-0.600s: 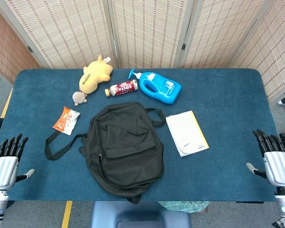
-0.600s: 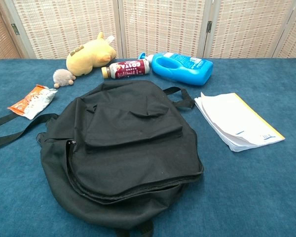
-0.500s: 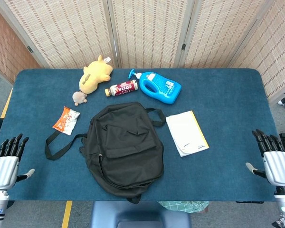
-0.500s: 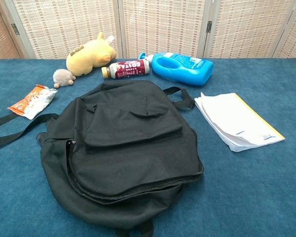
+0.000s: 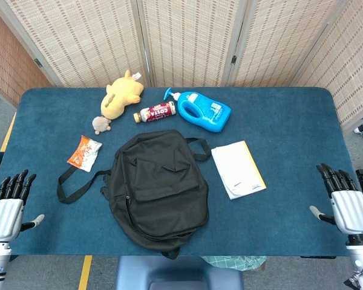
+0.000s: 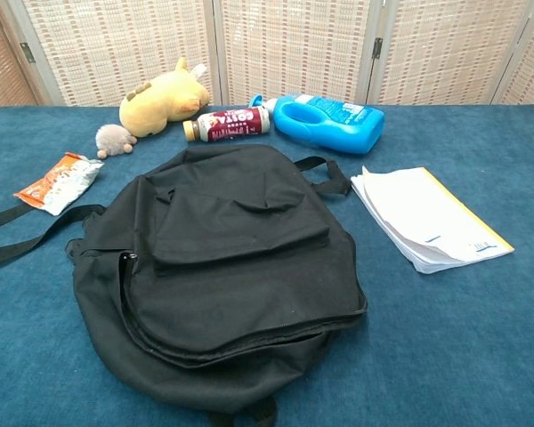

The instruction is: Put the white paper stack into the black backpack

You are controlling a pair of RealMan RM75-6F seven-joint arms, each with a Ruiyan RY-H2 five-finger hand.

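The black backpack [image 5: 159, 184] lies flat in the middle of the blue table, front pocket up, and fills the chest view [image 6: 222, 271]. The white paper stack [image 5: 238, 168] with a yellow edge lies just right of it, also seen in the chest view [image 6: 427, 218]. My left hand [image 5: 7, 207] hovers at the table's near left corner, fingers extended and apart, holding nothing. My right hand [image 5: 345, 203] is at the near right edge, fingers extended, empty, well right of the paper. Neither hand shows in the chest view.
At the back lie a yellow plush toy [image 5: 121, 95], a small grey fuzzy ball [image 5: 101, 124], a red drink bottle [image 5: 156, 112] and a blue detergent jug [image 5: 202, 110]. An orange snack packet [image 5: 85, 152] sits left of the backpack. A backpack strap [image 5: 75, 180] trails left.
My right hand has shifted slightly left and up toward the table. The left hand, backpack and paper are unmoved.
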